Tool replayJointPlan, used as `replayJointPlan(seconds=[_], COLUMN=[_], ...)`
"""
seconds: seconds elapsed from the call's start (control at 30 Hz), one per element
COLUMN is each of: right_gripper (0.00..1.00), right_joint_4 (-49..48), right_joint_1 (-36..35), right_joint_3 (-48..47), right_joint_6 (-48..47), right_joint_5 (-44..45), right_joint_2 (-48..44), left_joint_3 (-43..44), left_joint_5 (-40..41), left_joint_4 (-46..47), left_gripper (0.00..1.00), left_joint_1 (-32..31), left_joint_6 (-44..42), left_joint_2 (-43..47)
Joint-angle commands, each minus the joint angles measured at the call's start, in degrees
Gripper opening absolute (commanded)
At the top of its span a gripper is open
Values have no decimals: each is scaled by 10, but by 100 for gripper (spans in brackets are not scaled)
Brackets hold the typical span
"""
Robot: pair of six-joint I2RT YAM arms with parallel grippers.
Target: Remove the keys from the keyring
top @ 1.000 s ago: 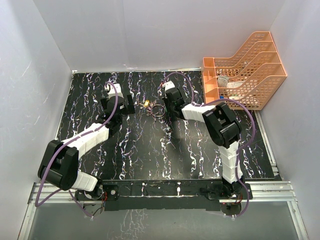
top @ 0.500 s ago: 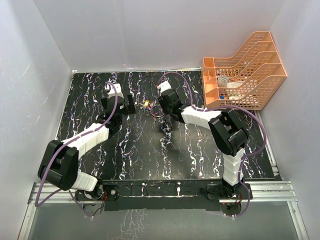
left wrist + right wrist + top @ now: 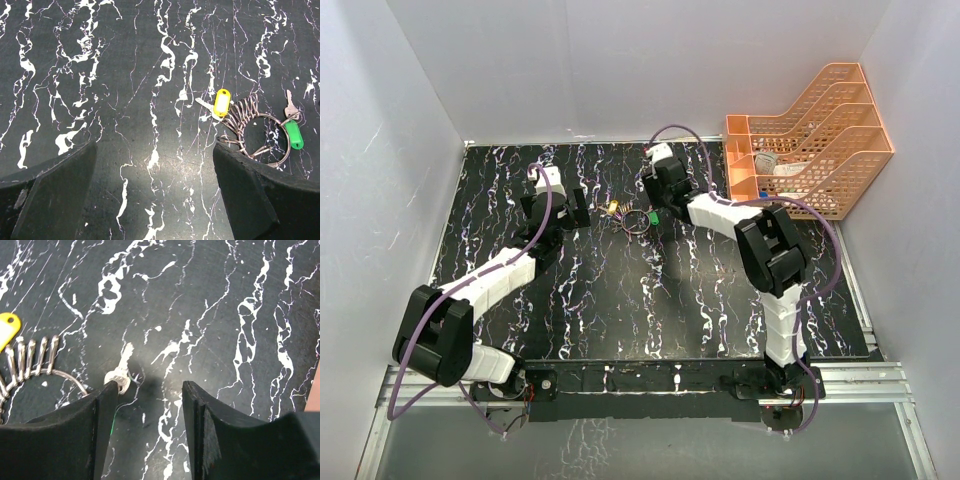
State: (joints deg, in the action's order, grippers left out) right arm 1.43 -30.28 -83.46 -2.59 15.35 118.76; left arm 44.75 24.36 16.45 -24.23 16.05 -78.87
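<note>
The keyring (image 3: 261,131) lies on the black marbled table (image 3: 100,75) with several dull keys (image 3: 30,354) fanned on it. A yellow-headed key (image 3: 221,102) lies at its left. A green-headed key (image 3: 293,135) lies at its right edge; I cannot tell whether it is still on the wire. My right gripper (image 3: 150,412) is open just above the table, its left finger (image 3: 102,415) over that key's green head, the silver blade (image 3: 121,371) poking out. My left gripper (image 3: 155,192) stands wide open left of the ring, with only bare table between its fingers.
An orange mesh file rack (image 3: 810,140) stands at the back right corner. White walls close the table on three sides. In the top view the ring (image 3: 638,221) lies between the left gripper (image 3: 558,214) and the right gripper (image 3: 654,205).
My right gripper has gone from shut to open and drawn slightly toward the far side. The green-headed key now shows on the table. The left arm has not moved.
</note>
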Motion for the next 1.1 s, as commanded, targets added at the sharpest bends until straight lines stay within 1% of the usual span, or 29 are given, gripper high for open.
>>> replayJointPlan(seconds=[0.0,0.17,0.43,0.63,0.8,1.03,1.07], right_gripper=[51,49,44,42,41,41,41], right_joint_4=[-12,6,11,18,12,7,6], right_joint_1=[23,24,24,22,22,22,22], right_joint_3=[-43,-76,-69,-40,-10,1,1], right_joint_6=[47,64,86,101,103,103,103], right_joint_5=[-69,-105,-147,-165,-161,-161,-163], right_joint_2=[9,40,52,42,39,43,44], left_joint_3=[6,11,6,8,4,9,10], left_joint_5=[-7,-13,-10,-20,-17,-28,-28], left_joint_4=[-2,-4,-6,-12,-10,-13,-14], left_gripper=[99,99,99,99,99,99,99], left_joint_1=[1,1,1,1,1,1,1], left_joint_6=[-1,0,-1,-5,-3,-6,-5], left_joint_2=[14,7,7,7,7,7,-4])
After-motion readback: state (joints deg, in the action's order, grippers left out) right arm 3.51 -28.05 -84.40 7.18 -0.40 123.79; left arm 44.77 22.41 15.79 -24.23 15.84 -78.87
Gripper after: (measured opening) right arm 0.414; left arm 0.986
